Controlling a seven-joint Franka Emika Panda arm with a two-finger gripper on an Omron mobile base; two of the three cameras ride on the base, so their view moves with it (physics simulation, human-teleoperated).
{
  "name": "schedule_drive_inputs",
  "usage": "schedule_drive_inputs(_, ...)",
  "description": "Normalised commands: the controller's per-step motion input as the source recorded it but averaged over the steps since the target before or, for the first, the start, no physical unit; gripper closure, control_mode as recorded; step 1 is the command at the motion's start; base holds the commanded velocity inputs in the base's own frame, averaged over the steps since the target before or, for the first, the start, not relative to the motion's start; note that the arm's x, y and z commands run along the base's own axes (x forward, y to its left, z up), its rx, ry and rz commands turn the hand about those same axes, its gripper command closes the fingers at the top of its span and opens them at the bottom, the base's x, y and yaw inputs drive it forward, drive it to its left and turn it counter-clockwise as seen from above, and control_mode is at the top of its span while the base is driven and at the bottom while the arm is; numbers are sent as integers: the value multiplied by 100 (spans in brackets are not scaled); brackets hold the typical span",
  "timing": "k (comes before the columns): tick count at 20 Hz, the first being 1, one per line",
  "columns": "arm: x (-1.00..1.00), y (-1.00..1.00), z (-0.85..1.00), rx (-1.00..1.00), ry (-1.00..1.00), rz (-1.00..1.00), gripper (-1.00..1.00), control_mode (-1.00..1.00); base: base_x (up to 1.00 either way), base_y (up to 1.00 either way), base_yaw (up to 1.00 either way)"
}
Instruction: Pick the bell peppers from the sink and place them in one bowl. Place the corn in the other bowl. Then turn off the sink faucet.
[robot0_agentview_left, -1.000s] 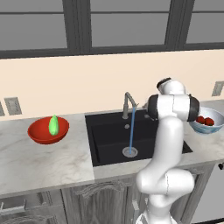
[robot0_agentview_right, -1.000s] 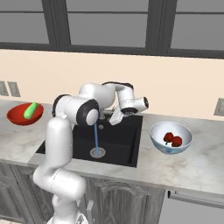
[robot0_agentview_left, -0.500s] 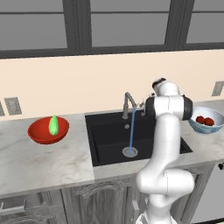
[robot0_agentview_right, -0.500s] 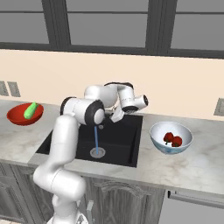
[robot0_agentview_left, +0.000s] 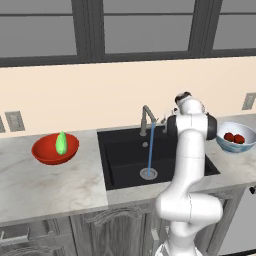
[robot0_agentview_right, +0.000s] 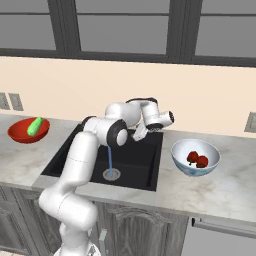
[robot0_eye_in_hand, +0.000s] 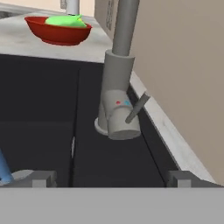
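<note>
Gripper spread wide, empty, lined up on the slim grey metal faucet
Small side lever just ahead; water running; a misjudged approach could slide off it, leaving the tap on

The white arm rises from its base, bends at the elbow and reaches forward and level, with the hand turned sideways and low, its two fingers spread wide apart and holding nothing between them.
</note>
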Motion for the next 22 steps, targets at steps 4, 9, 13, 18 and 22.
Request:
schedule_drive_inputs(4,28,0,-14,0,0,0,-100,-100,0,0,0)
schedule_drive_inputs(9,20,10,-10,0,0,0,-100,-100,0,0,0)
schedule_drive_inputs(13,4,46,-8,0,0,0,-100,-100,0,0,0)
schedule_drive_inputs(18,1,51,-5,-1,0,0,-100,-100,0,0,0)
schedule_drive_inputs(22,13,29,-13,0,0,0,-100,-100,0,0,0)
